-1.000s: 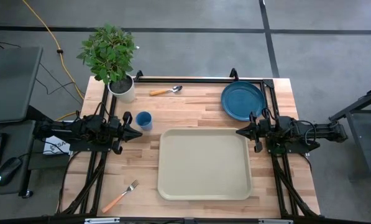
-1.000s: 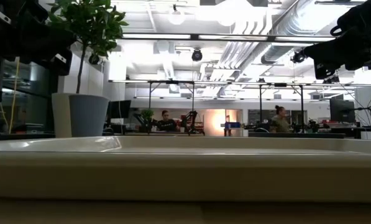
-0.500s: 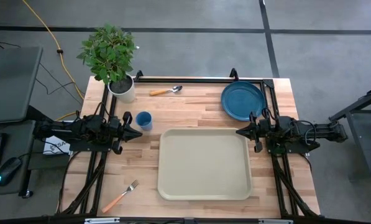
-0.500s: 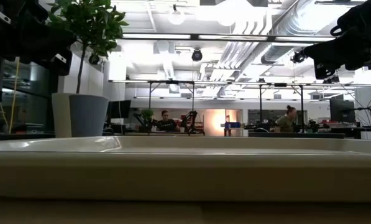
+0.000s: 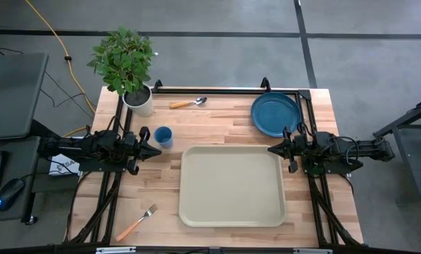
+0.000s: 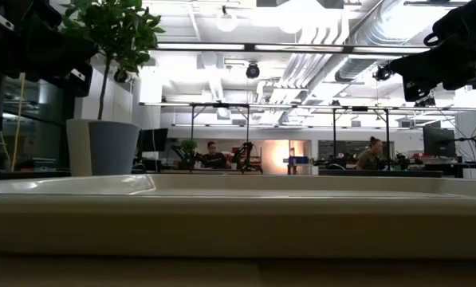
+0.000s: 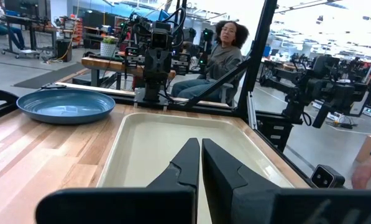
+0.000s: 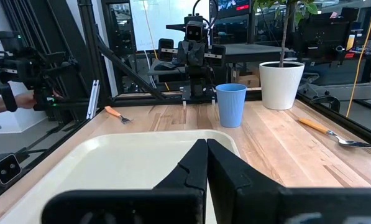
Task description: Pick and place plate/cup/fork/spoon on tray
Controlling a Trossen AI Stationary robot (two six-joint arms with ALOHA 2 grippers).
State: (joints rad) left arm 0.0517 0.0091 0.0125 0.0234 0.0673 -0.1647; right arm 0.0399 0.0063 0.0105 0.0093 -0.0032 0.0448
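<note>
The beige tray (image 5: 231,185) lies in the middle of the table. The dark-blue plate (image 5: 275,113) rests flat at the far right, and the small blue cup (image 5: 163,136) stands upright left of the tray. Near the far edge lies the orange-handled spoon (image 5: 187,103). The orange-handled fork (image 5: 136,222) sits at the near left. My left gripper (image 5: 156,150) hovers shut at the table's left side, just near of the cup, pointing level toward the tray. My right gripper (image 5: 272,149) hovers shut at the tray's right edge, pointing level toward the tray. Neither holds anything.
A white plant pot (image 5: 139,99) with a leafy plant stands at the far left corner. A black frame rail (image 5: 210,89) runs along the far edge. People sit and stand in the room beyond the table.
</note>
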